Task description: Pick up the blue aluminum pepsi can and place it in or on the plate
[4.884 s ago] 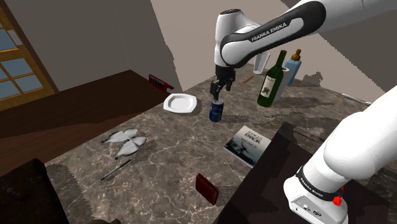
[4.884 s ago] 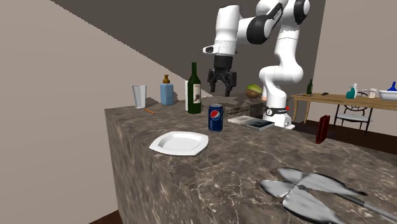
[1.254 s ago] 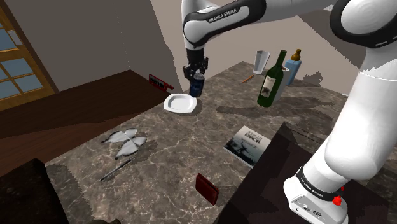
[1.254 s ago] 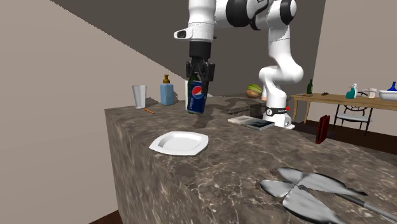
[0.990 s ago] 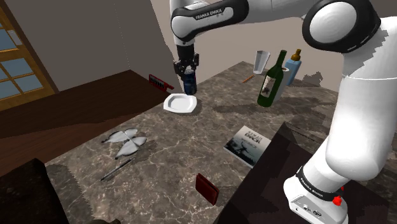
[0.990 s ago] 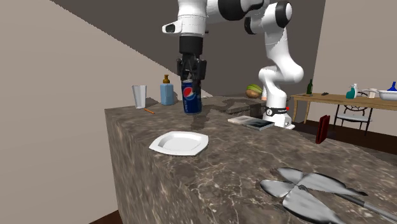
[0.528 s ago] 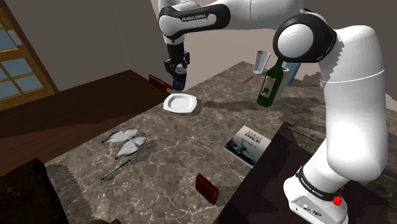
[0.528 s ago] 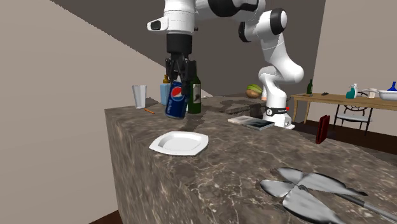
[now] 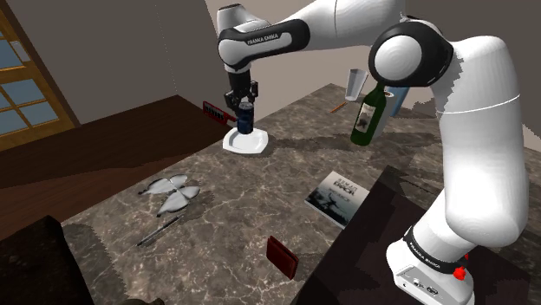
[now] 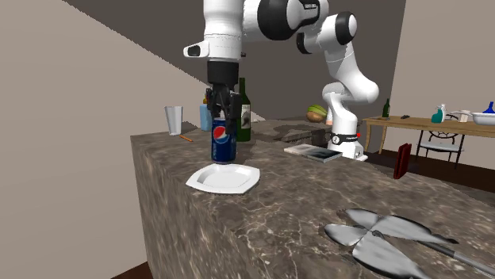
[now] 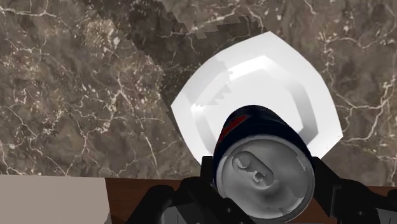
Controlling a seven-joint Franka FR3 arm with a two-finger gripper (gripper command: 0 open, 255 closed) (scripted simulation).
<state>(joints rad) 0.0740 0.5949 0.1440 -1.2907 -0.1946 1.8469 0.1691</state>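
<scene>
**Inspector:** Position of the can?

**Assessor:** The gripper (image 10: 222, 117) pinches the blue Pepsi can (image 10: 223, 143) near its top. The can is upright over the white plate (image 10: 230, 181) on the marbled desk (image 10: 301, 208). Contact between base and plate cannot be confirmed.

**Inspector:** Hazards?

**Assessor:** The can appears nearer the plate's rim than its centre. If released there, it may catch the sloped edge, tip and roll onto the desk. Releasing it before it is seated risks the same.

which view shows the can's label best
The second exterior view: the can is side-on there, its logo plain. The wrist view looks down on its lid; the shoulder view shows it small and dark.
</scene>
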